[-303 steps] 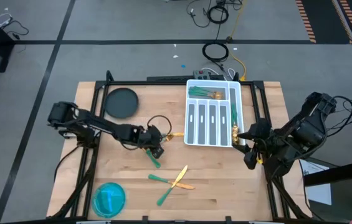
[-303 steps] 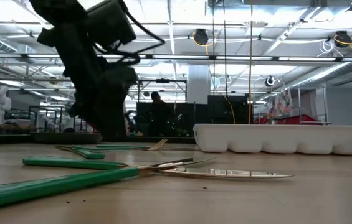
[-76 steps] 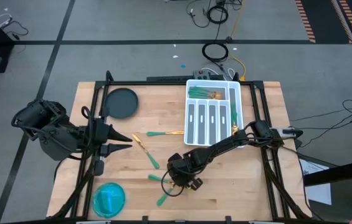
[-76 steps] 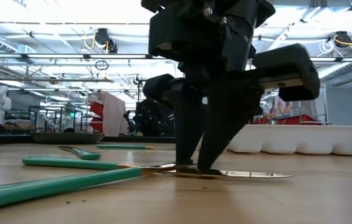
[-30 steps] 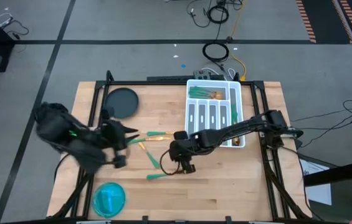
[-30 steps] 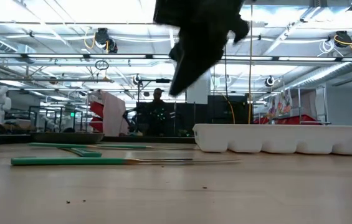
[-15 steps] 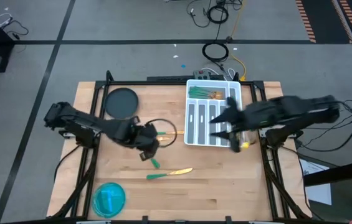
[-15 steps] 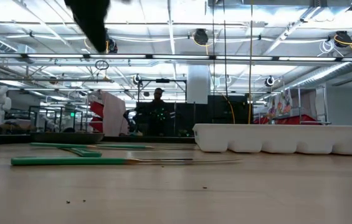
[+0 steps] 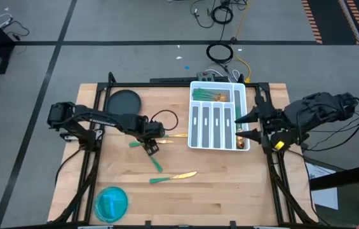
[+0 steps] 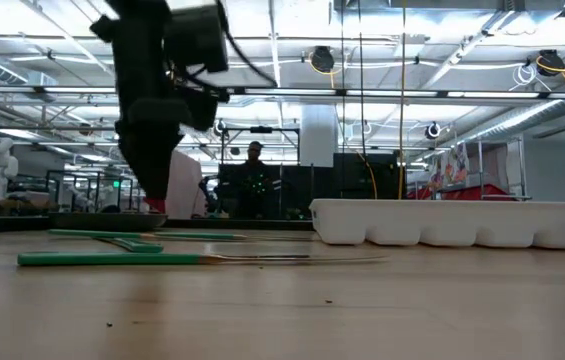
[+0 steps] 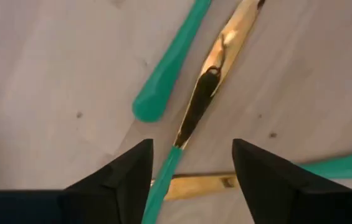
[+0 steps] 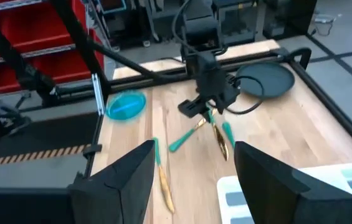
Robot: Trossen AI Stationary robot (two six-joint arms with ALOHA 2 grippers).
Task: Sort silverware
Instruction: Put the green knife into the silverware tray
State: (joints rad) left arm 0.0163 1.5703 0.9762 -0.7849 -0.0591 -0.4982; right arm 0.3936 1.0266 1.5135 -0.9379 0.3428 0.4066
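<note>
Several pieces of silverware with teal handles and gold heads lie flat on the wooden table: a crossed cluster [image 9: 142,145] left of the middle and a single piece [image 9: 173,176] nearer the front. More lie in the white tray [image 9: 190,114]. My left gripper [image 9: 149,144] points down, open, just above the cluster. In the left wrist view its fingers [image 11: 123,180] stand on either side of a knife [image 11: 210,93], apart from it. My right gripper [image 9: 248,127] hangs open and empty, high over the tray's right edge.
A black plate [image 9: 123,105] sits at the far left of the table and a blue bowl [image 9: 110,202] at the near left corner. The tray [image 10: 452,222] stands at the far right. Bare wood lies between the single piece and the near edge.
My left gripper has swung in from the table's left side and come down over the crossed cluster, tipping to point down. My right gripper has left the middle of the table, risen and drawn back toward the right, over the tray's right edge.
</note>
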